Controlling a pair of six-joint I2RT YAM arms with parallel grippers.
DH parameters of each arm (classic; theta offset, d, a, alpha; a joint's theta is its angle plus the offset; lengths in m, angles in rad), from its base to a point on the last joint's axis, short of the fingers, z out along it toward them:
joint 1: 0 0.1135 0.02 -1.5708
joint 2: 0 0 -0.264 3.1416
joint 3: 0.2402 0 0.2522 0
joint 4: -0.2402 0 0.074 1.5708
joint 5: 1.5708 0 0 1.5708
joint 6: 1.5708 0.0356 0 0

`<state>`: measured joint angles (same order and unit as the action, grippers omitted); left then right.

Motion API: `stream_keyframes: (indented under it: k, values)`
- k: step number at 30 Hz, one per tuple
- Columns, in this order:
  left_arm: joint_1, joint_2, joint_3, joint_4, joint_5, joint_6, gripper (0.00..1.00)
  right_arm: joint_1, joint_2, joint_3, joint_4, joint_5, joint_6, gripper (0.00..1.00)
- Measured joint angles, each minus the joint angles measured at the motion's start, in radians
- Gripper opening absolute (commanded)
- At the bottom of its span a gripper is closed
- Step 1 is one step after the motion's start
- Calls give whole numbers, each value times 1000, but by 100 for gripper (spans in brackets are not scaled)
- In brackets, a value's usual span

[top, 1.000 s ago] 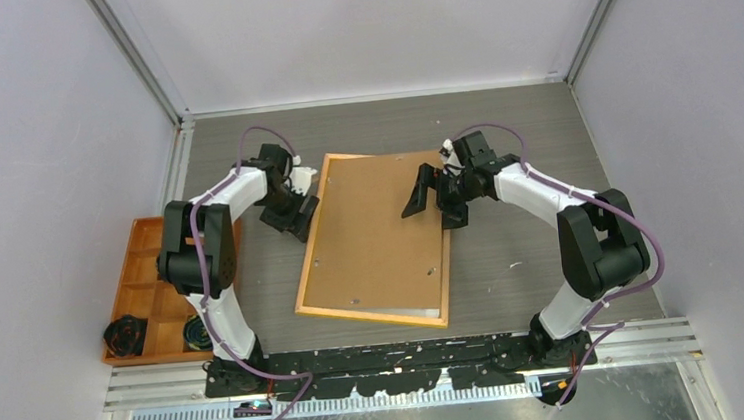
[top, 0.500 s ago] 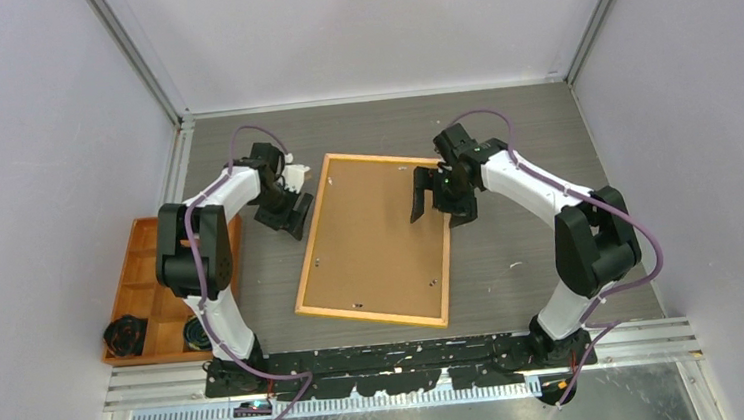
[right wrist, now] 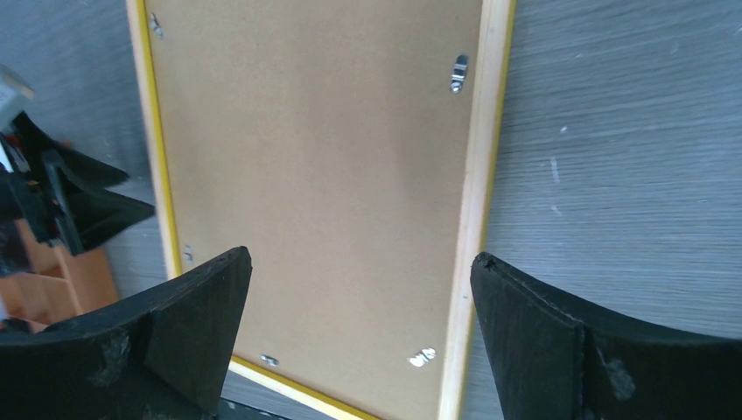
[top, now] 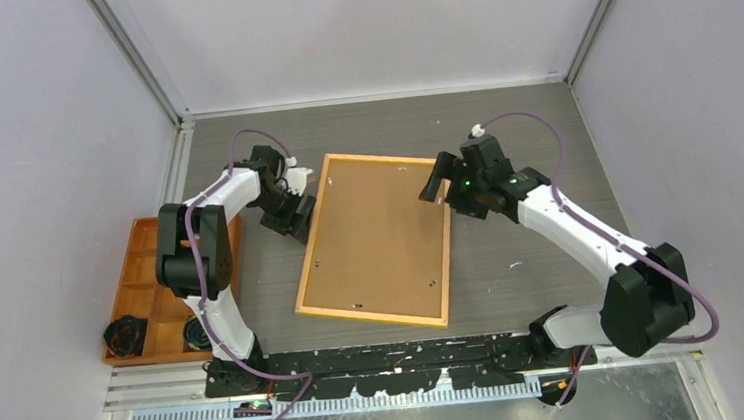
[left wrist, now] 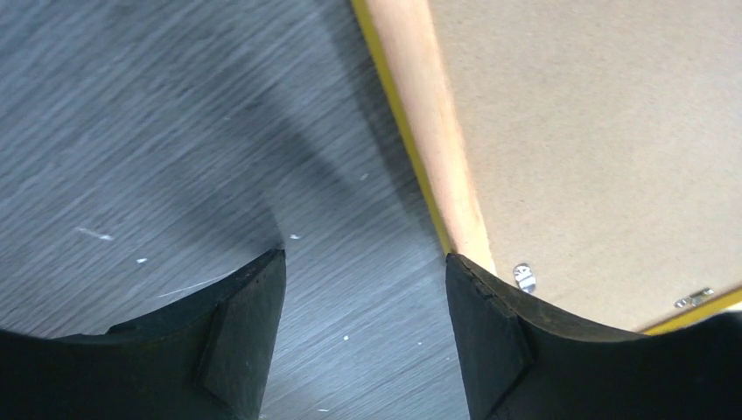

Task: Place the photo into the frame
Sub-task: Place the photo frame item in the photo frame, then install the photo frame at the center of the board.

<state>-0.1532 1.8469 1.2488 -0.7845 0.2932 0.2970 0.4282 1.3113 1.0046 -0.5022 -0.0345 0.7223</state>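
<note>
Two spread, empty grippers flank the frame, lying flat on the table (brown backing board up): the left gripper just beside its left edge, the right gripper over its far right corner.

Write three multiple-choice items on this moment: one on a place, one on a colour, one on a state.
1. Relative to the frame, the orange tray lies: A on top of it; B to its left; C to its right.
2. The frame's upward side is: A brown; B white; C blue.
3. The right gripper is: A shut on the frame; B shut on the tray; C open.

Key: B, the tray sits at the table's left edge, apart from the frame; A, the backing board faces up; C, a wide gap shows between its fingers.
</note>
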Motion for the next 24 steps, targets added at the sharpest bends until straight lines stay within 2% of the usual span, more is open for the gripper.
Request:
stream_keyframes:
  k: [3,6,13,20,24]
  values:
    - [0,0,-7,-6,45,0,65,78,64,-14,58,-6,65,82]
    - [-2,0,-19,-7,80,0,60,185,127,-14,129,-24,119,75]
    - [-6,0,-34,-12,156,3,40,413,262,-42,432,-63,227,71]
    - [-6,4,-42,-21,224,7,24,498,542,56,591,-115,293,64]
    - [-3,8,-42,-25,243,6,17,522,632,117,643,-143,326,61]
